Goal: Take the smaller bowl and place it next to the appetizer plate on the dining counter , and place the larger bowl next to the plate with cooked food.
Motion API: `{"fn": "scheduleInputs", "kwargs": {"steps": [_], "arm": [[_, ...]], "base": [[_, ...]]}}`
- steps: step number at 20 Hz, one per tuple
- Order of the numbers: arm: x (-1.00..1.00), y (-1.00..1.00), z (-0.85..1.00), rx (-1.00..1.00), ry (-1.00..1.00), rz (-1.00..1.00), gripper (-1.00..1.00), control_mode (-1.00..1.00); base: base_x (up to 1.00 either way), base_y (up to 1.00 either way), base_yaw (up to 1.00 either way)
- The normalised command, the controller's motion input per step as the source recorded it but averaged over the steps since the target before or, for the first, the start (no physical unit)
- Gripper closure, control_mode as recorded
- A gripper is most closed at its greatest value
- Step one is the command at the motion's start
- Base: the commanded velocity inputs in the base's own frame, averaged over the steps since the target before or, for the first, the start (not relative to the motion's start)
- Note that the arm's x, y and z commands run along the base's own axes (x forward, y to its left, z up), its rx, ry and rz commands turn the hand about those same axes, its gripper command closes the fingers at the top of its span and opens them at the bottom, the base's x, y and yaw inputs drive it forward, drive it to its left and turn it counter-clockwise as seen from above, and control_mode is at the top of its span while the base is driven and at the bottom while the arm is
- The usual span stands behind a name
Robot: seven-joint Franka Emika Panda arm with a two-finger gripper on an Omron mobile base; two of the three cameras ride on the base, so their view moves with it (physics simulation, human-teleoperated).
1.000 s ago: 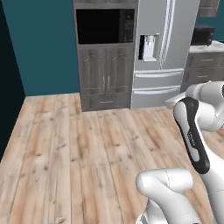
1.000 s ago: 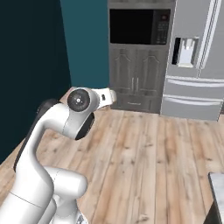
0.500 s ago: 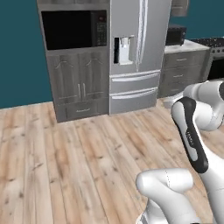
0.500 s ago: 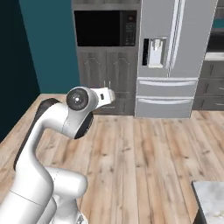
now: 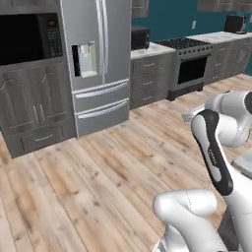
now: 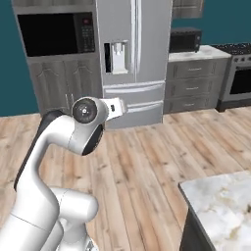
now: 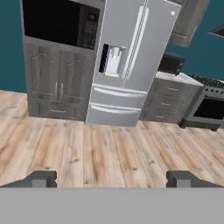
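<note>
We see the tool (image 7: 111, 179) spread wide, holding nothing, facing the steel fridge (image 7: 124, 65). We can read no writing on the microwave (image 7: 59, 24) panel.

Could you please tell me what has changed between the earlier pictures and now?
The base has turned, so the whole view has swept across the kitchen: the fridge and built-in oven slid left in the left base view, and the stove and a marble counter corner came into sight. Nothing was grasped. The arm keeps its folded pose, and the gripper stays open and empty.
</note>
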Motion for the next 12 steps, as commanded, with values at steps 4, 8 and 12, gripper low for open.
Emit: {"fn": "scheduleInputs", "kwargs": {"steps": [4,8,12], "arm": [[0.00,0.00,0.00,0.00,0.00,0.00,-1.00,1.00],[0.00,0.00,0.00,0.00,0.00,0.00,-1.00,1.00],[0.00,0.00,0.00,0.00,0.00,0.00,-1.00,1.00]], "base": [[0.99,-0.10,-0.34],[1.00,-0.01,-0.27],[1.00,0.00,-0.20]]}}
